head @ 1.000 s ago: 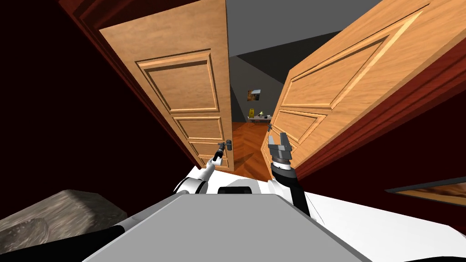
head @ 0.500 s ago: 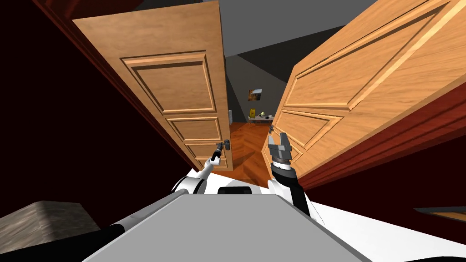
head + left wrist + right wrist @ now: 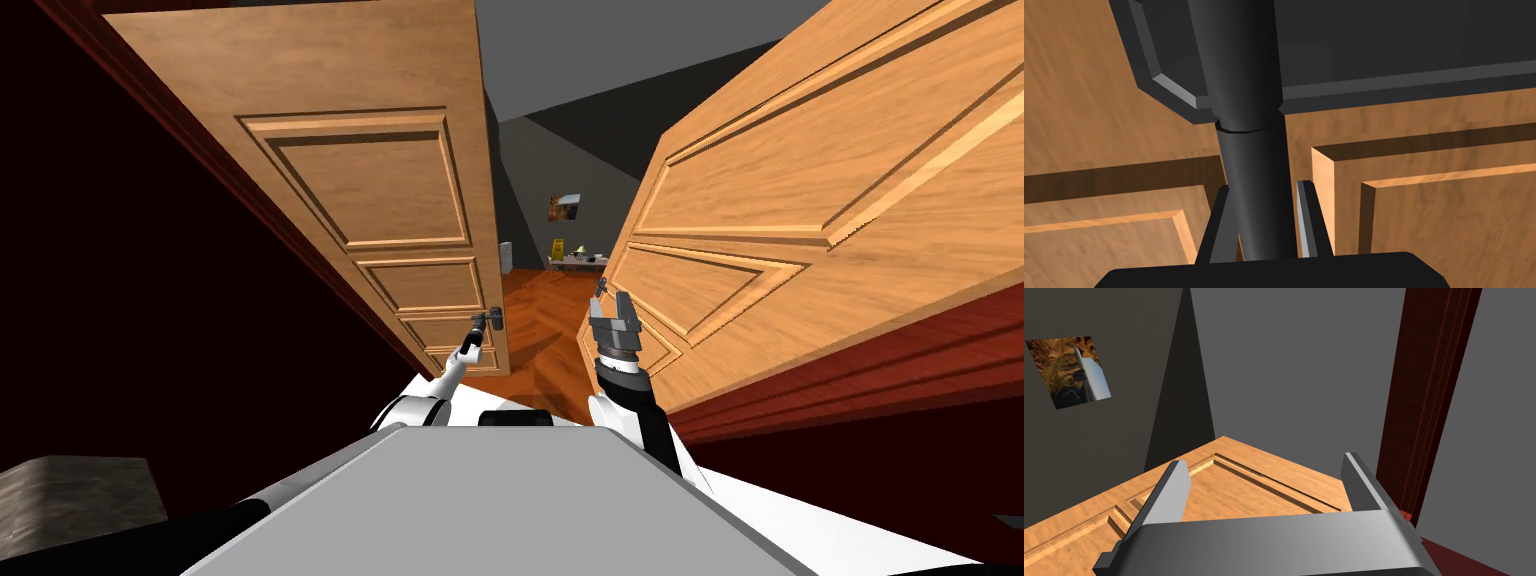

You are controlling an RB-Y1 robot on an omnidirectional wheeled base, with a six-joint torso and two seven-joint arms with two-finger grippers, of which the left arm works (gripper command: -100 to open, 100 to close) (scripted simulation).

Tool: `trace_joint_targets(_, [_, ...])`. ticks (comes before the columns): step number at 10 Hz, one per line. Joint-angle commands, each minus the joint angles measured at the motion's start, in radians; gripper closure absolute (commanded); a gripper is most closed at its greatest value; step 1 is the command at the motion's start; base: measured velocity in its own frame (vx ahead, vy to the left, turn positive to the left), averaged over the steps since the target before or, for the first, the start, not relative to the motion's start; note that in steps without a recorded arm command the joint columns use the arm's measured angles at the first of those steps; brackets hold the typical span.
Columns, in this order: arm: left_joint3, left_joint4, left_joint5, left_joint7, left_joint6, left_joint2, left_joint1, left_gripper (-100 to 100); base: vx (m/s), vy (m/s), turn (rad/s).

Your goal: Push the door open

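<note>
left gripper [image 3: 1263,194]: fingers narrow, clamped on dark door handle [image 3: 1246,145] of left door [image 3: 380,190] | right gripper [image 3: 1264,470]: fingers wide, near right door [image 3: 800,190]

No text, label, brand, number or sign could be read anywhere. The left door [image 3: 390,190] showed plain wood grain, and its handle [image 3: 1251,165] and handle plate [image 3: 1384,45] were plain dark surfaces with no mark. In the room beyond, the yellow object [image 3: 580,248] on the table [image 3: 590,262] was too small for any writing to be made out. The wall picture [image 3: 1054,373] showed a brown pattern without letters.
</note>
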Motion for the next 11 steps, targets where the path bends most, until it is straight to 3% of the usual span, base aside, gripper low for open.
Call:
trace_joint_targets(1, [0.015,0.049,0.004,0.0,-0.033,0.015,-0.027,100,0.042,-0.039,0.017])
trace_joint_targets(9, [0.109,0.051,0.037,-0.026,-0.034,0.049,-0.021,100,0.154,-0.132,0.082])
trace_joint_targets(11, [0.109,0.051,0.037,-0.026,-0.034,0.049,-0.021,100,0.095,-0.063,0.037])
